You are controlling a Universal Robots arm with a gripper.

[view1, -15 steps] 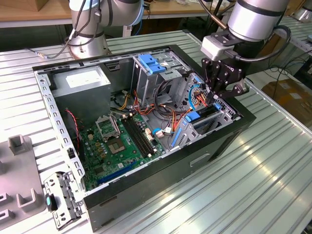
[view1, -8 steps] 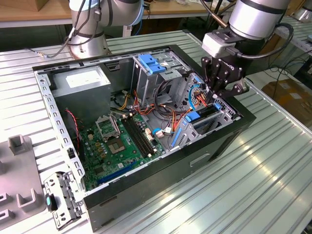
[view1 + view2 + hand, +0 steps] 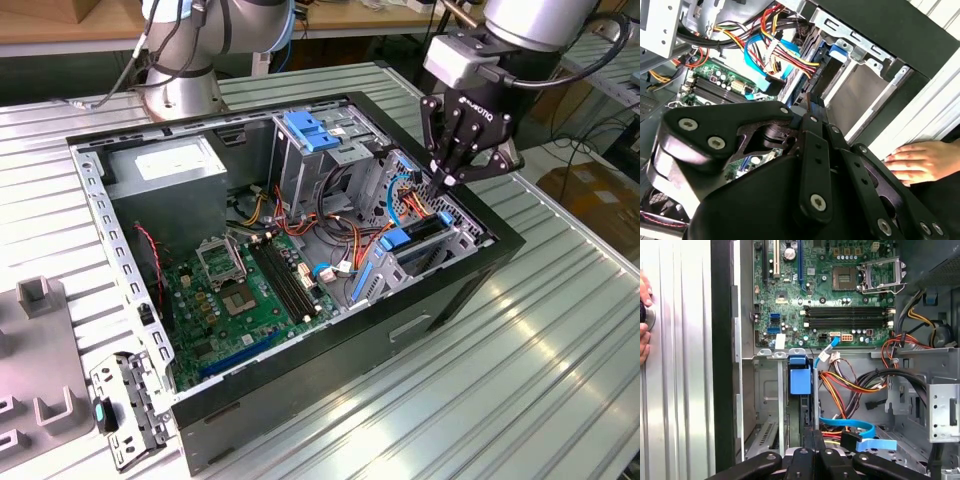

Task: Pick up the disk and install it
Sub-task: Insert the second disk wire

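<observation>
The disk (image 3: pixel 412 243) sits on edge in the drive cage at the open computer case's corner on the exterior view's right, its blue rails showing at both ends. In the first wrist view the disk (image 3: pixel 800 380) shows as a blue tab over a dark slot in the cage. My gripper (image 3: pixel 446 181) hangs just above the cage's back end, fingers shut together with nothing visible between them. In the first wrist view the gripper (image 3: pixel 813 436) points down at the slot holding the disk, and in the second wrist view the gripper (image 3: pixel 808 100) is over blue and coloured cables.
The case (image 3: pixel 420 320) holds a green motherboard (image 3: pixel 250 290), a grey box with a white label (image 3: pixel 165 170), a silver cage with a blue clip (image 3: pixel 315 130) and loose cables (image 3: pixel 350 240). A person's hand (image 3: pixel 920 160) rests on the table beside the case. A grey fixture (image 3: pixel 40 300) lies at the left.
</observation>
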